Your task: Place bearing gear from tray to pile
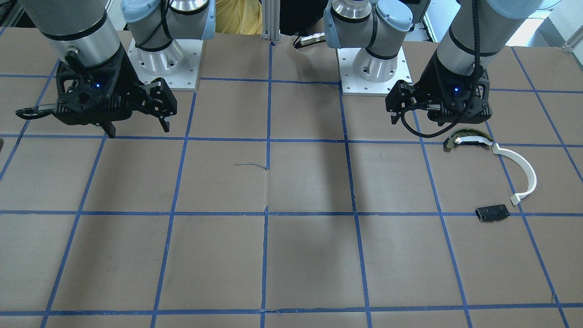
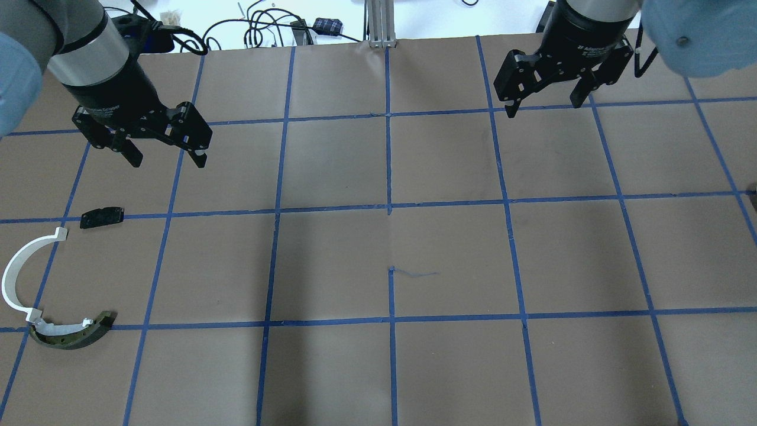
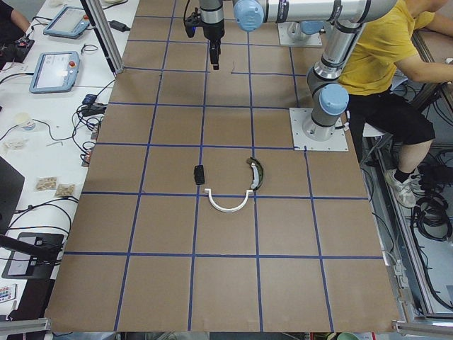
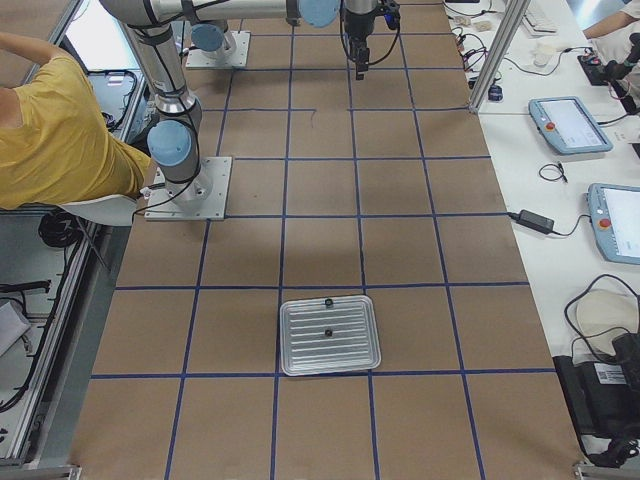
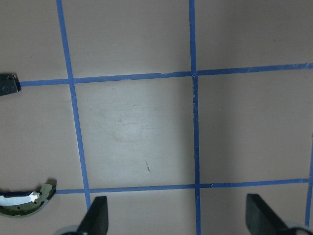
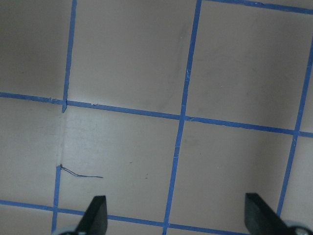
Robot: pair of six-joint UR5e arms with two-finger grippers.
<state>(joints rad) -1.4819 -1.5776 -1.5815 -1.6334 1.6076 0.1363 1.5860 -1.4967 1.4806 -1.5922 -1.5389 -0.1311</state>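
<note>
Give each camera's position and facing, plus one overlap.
Overhead: behind, over shoulders, looking forward-down; left gripper, right gripper, pile at left.
Front-facing: opposite side, facing both bases; sides mirrored.
Exterior left: table's end near pile, looking along; bases at right.
Exterior right: other end, above tray; bases at left.
Left wrist: down at table; own fingertips, olive piece.
Right wrist: down at table; own fingertips.
Shared: overhead and front-facing both show the pile.
</note>
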